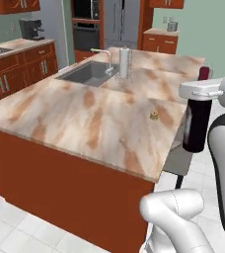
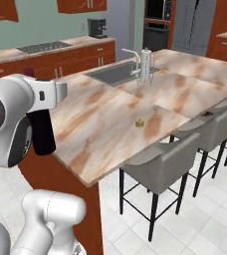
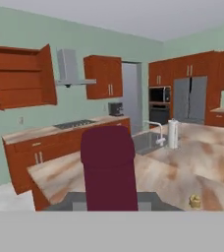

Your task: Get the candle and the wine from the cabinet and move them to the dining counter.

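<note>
My gripper (image 1: 199,91) is shut on the wine (image 1: 194,126), a dark bottle hanging upright just off the right edge of the dining counter (image 1: 80,111). From the other side, the gripper (image 2: 45,94) holds the wine (image 2: 42,133) near the counter's near corner (image 2: 90,144). In the hand view the wine's maroon capsule (image 3: 109,167) rises in the foreground. The candle (image 1: 154,115), small and yellowish, stands on the counter near its right edge. The cabinet (image 3: 20,76) hangs open on the far wall.
A steel sink (image 1: 87,73) with a faucet (image 1: 104,58) and a pale canister (image 1: 125,62) sits at the counter's far end. Grey bar stools (image 2: 160,164) line its right side. The wall counter with stovetop (image 2: 41,49) runs behind.
</note>
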Available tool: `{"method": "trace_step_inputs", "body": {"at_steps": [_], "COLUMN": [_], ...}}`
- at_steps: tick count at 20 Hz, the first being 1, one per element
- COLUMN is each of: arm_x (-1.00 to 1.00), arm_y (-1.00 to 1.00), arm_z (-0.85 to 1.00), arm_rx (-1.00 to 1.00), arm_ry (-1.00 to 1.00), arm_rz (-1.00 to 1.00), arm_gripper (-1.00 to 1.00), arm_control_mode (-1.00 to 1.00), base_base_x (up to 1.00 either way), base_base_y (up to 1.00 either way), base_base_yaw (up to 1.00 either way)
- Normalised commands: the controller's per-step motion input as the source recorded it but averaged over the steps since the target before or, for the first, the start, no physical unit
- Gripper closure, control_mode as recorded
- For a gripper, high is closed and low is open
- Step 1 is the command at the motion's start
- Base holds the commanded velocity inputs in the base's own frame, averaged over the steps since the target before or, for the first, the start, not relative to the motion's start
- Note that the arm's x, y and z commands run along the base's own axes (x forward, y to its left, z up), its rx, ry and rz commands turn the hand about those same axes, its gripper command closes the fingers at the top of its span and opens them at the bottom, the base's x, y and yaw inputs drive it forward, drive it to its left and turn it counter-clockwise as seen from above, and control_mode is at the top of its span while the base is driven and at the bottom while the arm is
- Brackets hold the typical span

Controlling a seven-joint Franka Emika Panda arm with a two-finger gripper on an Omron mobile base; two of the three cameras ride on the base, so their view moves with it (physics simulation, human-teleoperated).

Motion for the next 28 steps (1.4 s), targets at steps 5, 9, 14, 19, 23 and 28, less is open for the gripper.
{"method": "trace_step_inputs", "body": {"at_steps": [5,9,14,19,23,28], "arm_x": [0.0,0.0,0.0,0.0,0.0,0.0], "arm_y": [0.0,0.0,0.0,0.0,0.0,0.0], "arm_z": [0.0,0.0,0.0,0.0,0.0,0.0], "arm_rx": [0.0,0.0,0.0,0.0,0.0,0.0], "arm_ry": [0.0,0.0,0.0,0.0,0.0,0.0], "arm_rz": [0.0,0.0,0.0,0.0,0.0,0.0], "arm_gripper": [1.0,1.0,1.0,1.0,1.0,1.0], "arm_control_mode": [1.0,1.0,1.0,1.0,1.0,1.0], "base_base_x": [-0.1,-0.1,0.09,0.19,0.02,-0.41], "base_base_y": [-0.95,-0.95,-0.72,-0.61,-0.72,-0.99], "base_base_yaw": [0.49,0.48,0.65,0.7,0.72,0.55]}}
